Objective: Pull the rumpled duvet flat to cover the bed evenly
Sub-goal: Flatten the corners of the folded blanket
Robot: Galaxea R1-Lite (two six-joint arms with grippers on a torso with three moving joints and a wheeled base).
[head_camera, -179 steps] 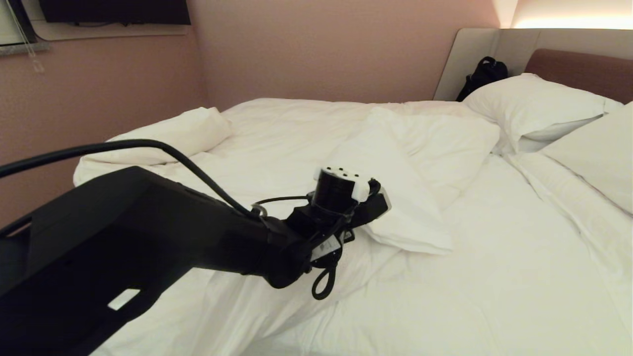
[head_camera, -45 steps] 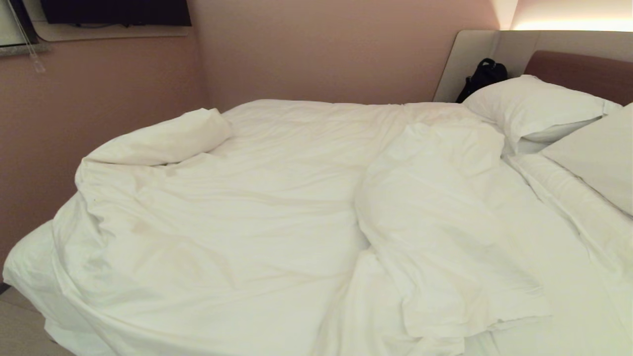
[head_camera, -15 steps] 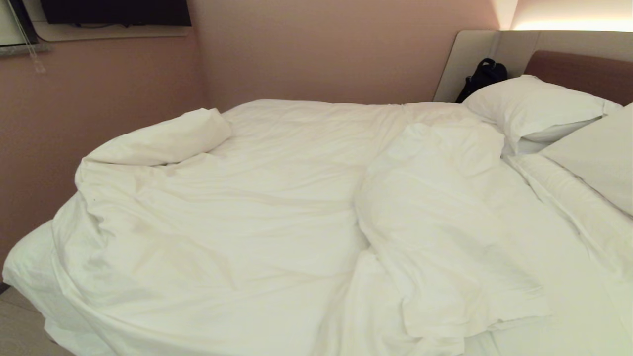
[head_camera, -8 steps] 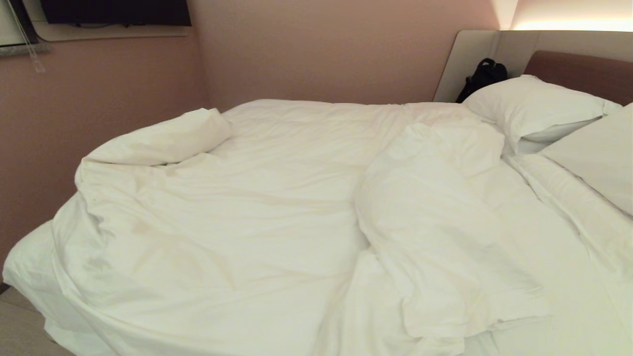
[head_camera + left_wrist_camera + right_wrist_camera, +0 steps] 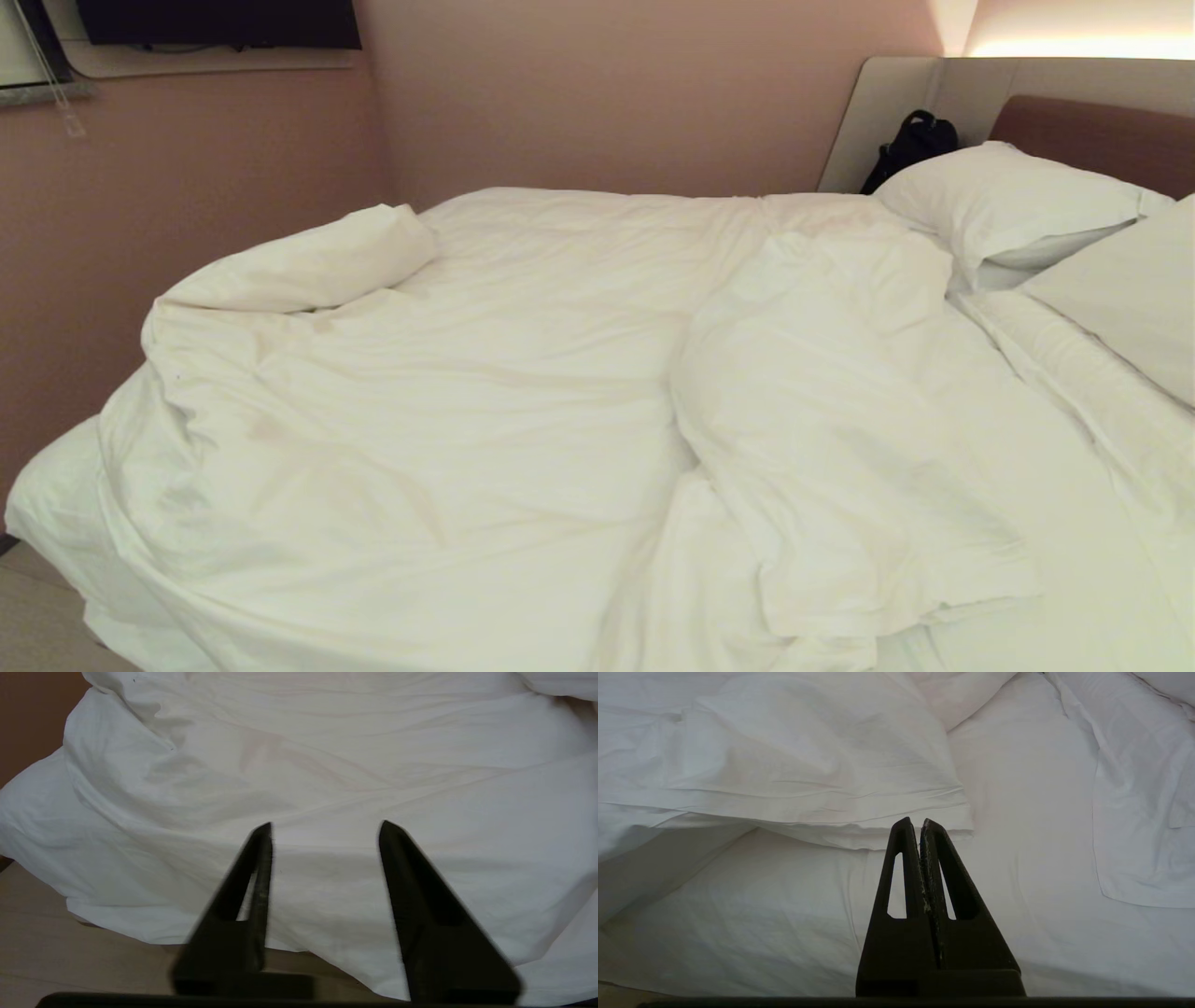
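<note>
Step in hand: between pulls, by your judgement; neither tool holds cloth, and the duvet [image 5: 448, 411] lies bunched over the bed [image 5: 1055, 597] from 9 to 12 o'clock in the head view.
Folded flap: a turned-back part of the duvet runs from centre toward 5 o'clock, leaving bare sheet at 4 o'clock, short of the pillows [image 5: 1008, 201] at 2 o'clock.
Left tool [image 5: 324, 833]: jaws partly apart, empty, off the duvet's hanging edge above the floor [image 5: 70, 961].
Right tool [image 5: 920, 823]: jaws pressed together, empty, pointing at the flap's hem [image 5: 878, 821].
Next move: you likely need to grip that hem and draw it out flat.
View differences: the head view shows the whole layout but no arm; only the wrist views show the tools and near edges.
</note>
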